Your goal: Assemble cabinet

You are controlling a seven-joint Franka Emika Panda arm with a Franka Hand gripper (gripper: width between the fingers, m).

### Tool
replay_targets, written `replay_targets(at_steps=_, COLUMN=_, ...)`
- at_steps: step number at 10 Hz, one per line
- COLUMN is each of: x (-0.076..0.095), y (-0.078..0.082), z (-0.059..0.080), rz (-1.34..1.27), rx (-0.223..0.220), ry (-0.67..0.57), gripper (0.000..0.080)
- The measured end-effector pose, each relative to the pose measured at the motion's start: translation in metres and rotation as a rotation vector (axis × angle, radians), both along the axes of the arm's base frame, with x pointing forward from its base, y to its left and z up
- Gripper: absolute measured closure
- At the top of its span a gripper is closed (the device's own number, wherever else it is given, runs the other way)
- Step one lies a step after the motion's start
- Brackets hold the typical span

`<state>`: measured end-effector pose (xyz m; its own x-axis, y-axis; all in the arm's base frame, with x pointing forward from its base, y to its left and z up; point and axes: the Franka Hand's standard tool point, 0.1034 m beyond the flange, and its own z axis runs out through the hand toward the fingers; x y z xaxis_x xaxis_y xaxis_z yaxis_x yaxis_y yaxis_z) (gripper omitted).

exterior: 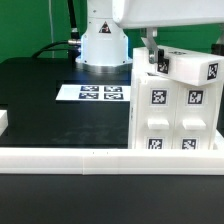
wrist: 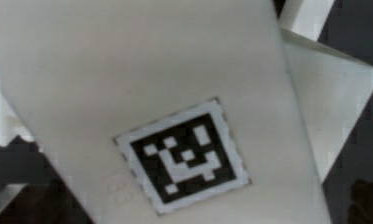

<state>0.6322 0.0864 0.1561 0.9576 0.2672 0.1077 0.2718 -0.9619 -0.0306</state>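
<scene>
While the exterior view shows the large white plastic tagged cabinet point(exterior: 176, 105) on the black counter point(exterior: 50, 110) at its right, tool point(exterior: 154, 58) above, grip unclear, the wrist view fills with one tagged panel.

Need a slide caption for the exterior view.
Panda gripper open at a tagged white panel atop the cabinet, marker board behind.
</scene>
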Motion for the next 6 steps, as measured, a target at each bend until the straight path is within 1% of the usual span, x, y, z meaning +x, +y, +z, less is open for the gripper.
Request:
replay_targets(at_steps=1, x=0.0001, y=-0.0008, z=-0.0001, rz=-0.002, rx=0.0, ry=0.0, gripper=0.0002)
replay_targets(at_steps=2, x=0.0003, y=-0.0016, z=0.0001, rz=-0.003, rx=0.0, ry=0.0, gripper=0.0106)
replay_targets(at_steps=3, x=0.0004, y=-0.0022, z=0.0001, rz=-0.004, rx=0.0, ry=0.0, gripper=0.0237)
replay_targets(at_steps=6, x=0.0004, y=-0.0031, z=0.0001, rz=-0.046, rx=0.003, ry=0.002, gripper=0.0239)
